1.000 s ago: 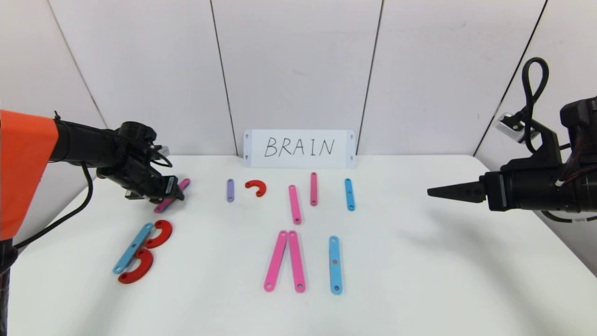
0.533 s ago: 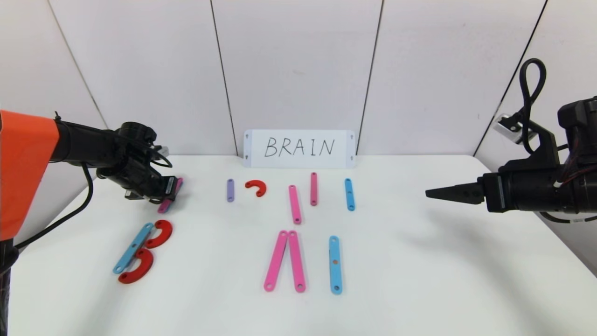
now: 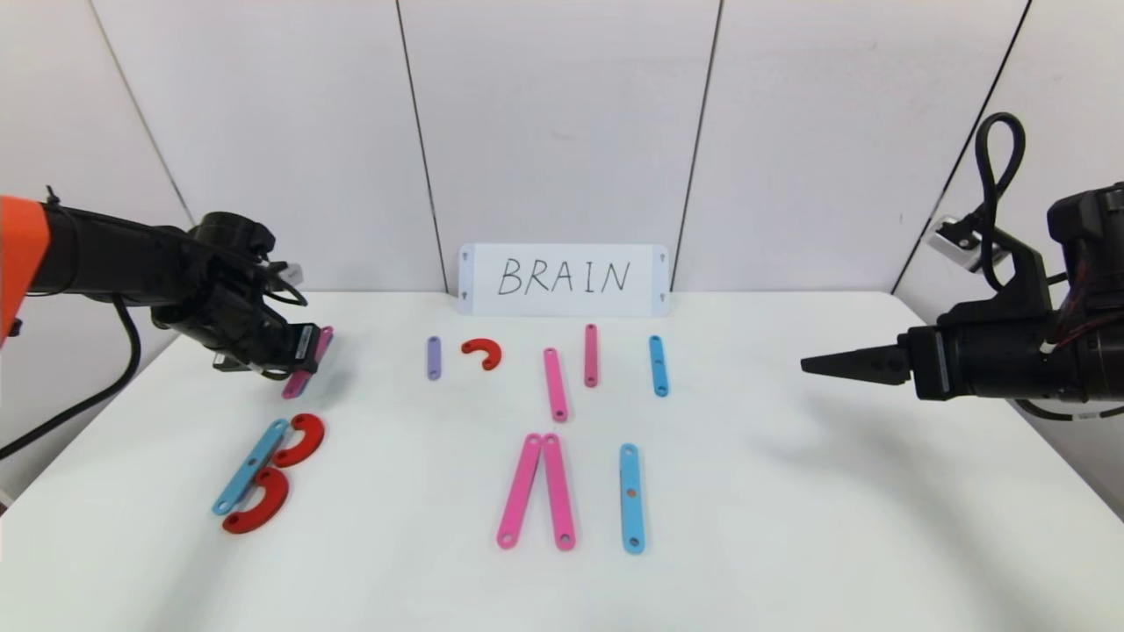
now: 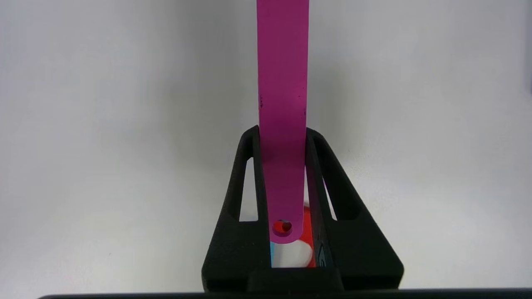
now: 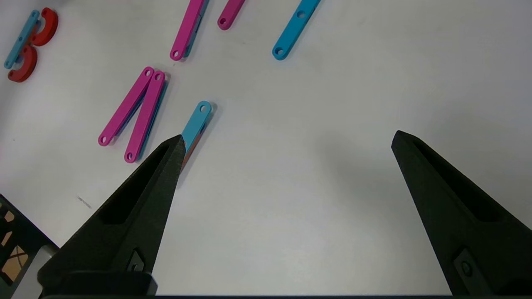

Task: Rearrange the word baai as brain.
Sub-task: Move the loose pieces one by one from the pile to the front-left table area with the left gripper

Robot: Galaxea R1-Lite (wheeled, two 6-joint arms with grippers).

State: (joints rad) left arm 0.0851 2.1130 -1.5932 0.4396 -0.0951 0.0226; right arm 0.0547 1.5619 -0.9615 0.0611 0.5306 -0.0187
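The word's plastic pieces lie on the white table (image 3: 790,527). A blue strip (image 3: 250,465) with two red half-rings (image 3: 303,439) forms a B at front left. Two pink strips (image 3: 536,490) meet in a narrow upside-down V at front centre, with a blue strip (image 3: 630,498) beside them. My left gripper (image 3: 303,351) hangs at the far left, shut on a magenta strip (image 4: 282,83) held clear of the table between its fingers (image 4: 249,166). Over the table's right side, my right gripper (image 3: 812,363) stands open and empty.
Behind the front row lie a purple strip (image 3: 434,357), a red half-ring (image 3: 483,353), two pink strips (image 3: 555,384) and a short blue strip (image 3: 658,365). A white card reading BRAIN (image 3: 564,278) leans on the back wall.
My left gripper has shut on the magenta strip, lifted it off the table and drawn back a little to the left. The right arm has barely moved.
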